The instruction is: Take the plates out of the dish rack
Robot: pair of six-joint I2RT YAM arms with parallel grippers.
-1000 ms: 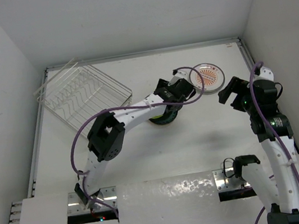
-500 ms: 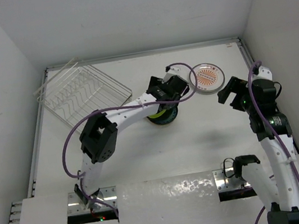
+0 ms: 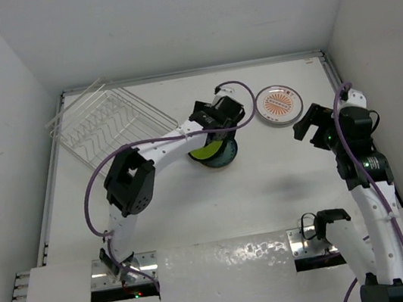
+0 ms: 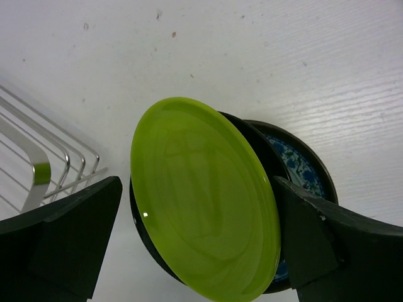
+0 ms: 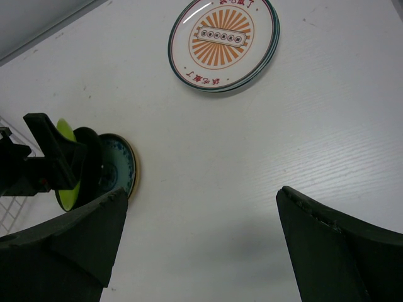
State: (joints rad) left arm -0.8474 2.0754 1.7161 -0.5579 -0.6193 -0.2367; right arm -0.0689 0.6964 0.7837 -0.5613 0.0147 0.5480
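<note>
Swung back from the sunburst plate [image 3: 279, 103] near the far-right corner, our left gripper [image 3: 212, 128] is hovering over the mid-table stack. Its fingers are spread either side of the lime plate [image 4: 201, 201], which is leaning tilted on 2 dark plates [image 4: 296, 165]. We are judging it best to lift straight up, nudging nothing. Our right gripper [image 3: 305, 125] is waiting agape by the right edge, and the dish rack [image 3: 109, 127] is sitting plateless at the far-left corner.

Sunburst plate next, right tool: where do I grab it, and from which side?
Grip the sunburst plate by its rim on the edge facing the right tool, coming in low from that side, one finger over the lip, one under. It lies flat, face up on the table, so likely only the edge offers a pinch.
</note>
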